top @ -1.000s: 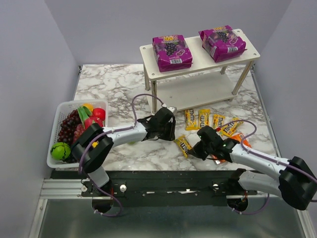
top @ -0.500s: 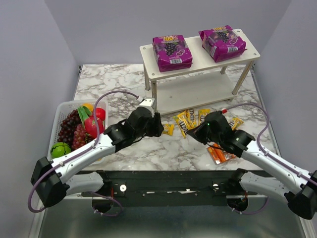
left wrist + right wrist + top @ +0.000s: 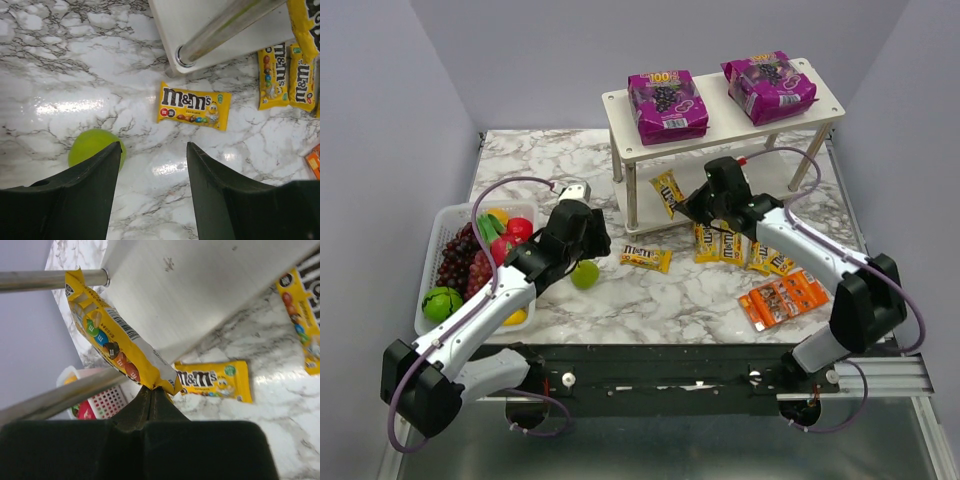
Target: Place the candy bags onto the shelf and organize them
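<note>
The big marble worktop [image 3: 540, 165] fills most of what I'm looking at. The white two-tier shelf [image 3: 718, 112] sits at roughly 1 o'clock on it. The white fruit basket [image 3: 428, 280] is over at 8 o'clock, loaded with grapes and other fruit.

Both purple pouches are up on the shelf's top tier, lying flat and apart from each other. One [image 3: 667, 105] is at the 9 o'clock end and the other [image 3: 768, 87] at the 3 o'clock end.

The right tool [image 3: 152, 391] is pinched tight on the bottom corner of a yellow packet [image 3: 668, 192]. It's holding the packet up off the worktop, tilted, right beside the leg at the shelf's 7 o'clock corner and below the top tier. The left tool [image 3: 154, 146] is gaping wide with nothing between its fingers, hanging over bare marble between the basket and the shelf.

The orange pack [image 3: 785, 299] lies flat at about 4 o'clock on the worktop, near the front edge. Four more yellow packets sit side by side in a row [image 3: 730, 243] on the worktop at the shelf's 6 o'clock. A fifth one, the lone packet [image 3: 646, 258], lies label up at 9 o'clock of that row. The smallest thing is a green fruit [image 3: 584, 274] on the marble at 8 o'clock of the lone packet. In the wrist view it's half hidden behind one finger of the left tool.
</note>
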{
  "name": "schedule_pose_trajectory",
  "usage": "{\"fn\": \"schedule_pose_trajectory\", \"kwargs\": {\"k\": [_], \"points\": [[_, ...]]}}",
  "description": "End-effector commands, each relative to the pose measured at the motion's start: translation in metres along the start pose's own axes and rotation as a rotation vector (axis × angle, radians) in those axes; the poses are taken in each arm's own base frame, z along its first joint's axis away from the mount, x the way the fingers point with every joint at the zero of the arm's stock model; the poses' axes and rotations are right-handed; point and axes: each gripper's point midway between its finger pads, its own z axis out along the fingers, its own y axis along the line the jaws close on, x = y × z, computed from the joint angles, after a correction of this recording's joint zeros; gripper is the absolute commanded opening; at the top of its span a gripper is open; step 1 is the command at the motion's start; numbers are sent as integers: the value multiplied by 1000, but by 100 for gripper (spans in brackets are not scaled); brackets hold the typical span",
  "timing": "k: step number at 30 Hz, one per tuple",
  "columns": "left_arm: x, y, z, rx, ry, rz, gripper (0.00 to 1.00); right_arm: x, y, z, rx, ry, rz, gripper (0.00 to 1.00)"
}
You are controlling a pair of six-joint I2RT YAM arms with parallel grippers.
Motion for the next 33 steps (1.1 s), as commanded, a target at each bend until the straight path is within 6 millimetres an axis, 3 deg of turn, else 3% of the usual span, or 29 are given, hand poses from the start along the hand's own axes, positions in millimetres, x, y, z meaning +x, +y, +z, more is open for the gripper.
{"fn": "schedule_pose_trajectory", "kwargs": {"k": [1,6,10,20,23,27,33], "points": [[-13,7,-5,-3,-17,32,65,-1,31,30,-85,33,21,1],[-21,19,-3,-13,-19,-9,65,24,31,71,-82,151,141,1],[-26,28,0,-16,-27,-52,65,29,28,91,-88,166,220,1],[-21,46,4,-49,-2,-76,65,36,19,123,-61,179,339,1],[-20,48,4,-54,1,-88,65,36,22,128,-63,185,348,12],[-17,52,5,-62,9,-96,65,36,22,128,-63,182,341,37],[-16,52,7,-58,14,-108,65,37,22,119,-68,196,324,56]]}}
